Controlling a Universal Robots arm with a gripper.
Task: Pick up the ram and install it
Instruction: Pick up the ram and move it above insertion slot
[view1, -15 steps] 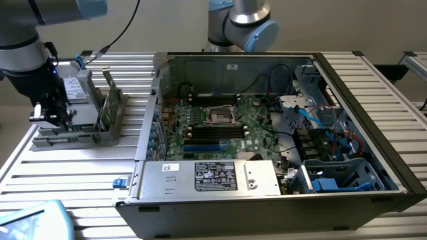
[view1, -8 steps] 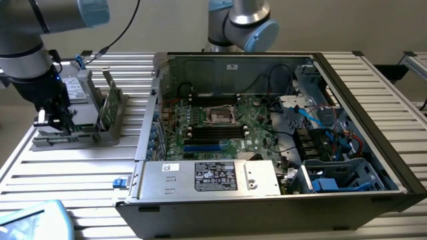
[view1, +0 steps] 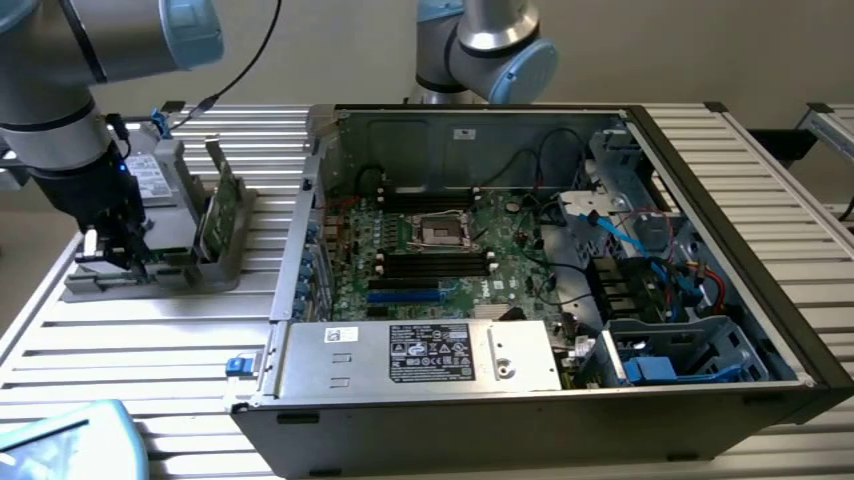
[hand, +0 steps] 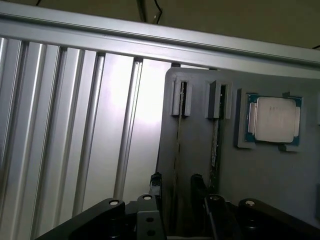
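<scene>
The ram (hand: 177, 145) is a thin green stick seen edge-on, standing upright in a slot of the grey holder tray (hand: 200, 165). My gripper (hand: 176, 192) is lowered over it and open. One dark finger (hand: 156, 186) stands on each side of the stick, with a gap on both sides. A second stick (hand: 215, 145) stands in the neighbouring slot. In the exterior view my gripper (view1: 118, 262) hangs over the tray (view1: 147, 285) at the exterior view's left, well away from the motherboard's black slots (view1: 430, 262).
A broad green card (view1: 220, 205) stands in the same tray, beside my gripper. A square silver processor (hand: 273, 120) lies in a tray pocket. The open computer case (view1: 721, 380) holds cables, a drive cage and a silver power supply (view1: 414, 355). The table is ribbed aluminium.
</scene>
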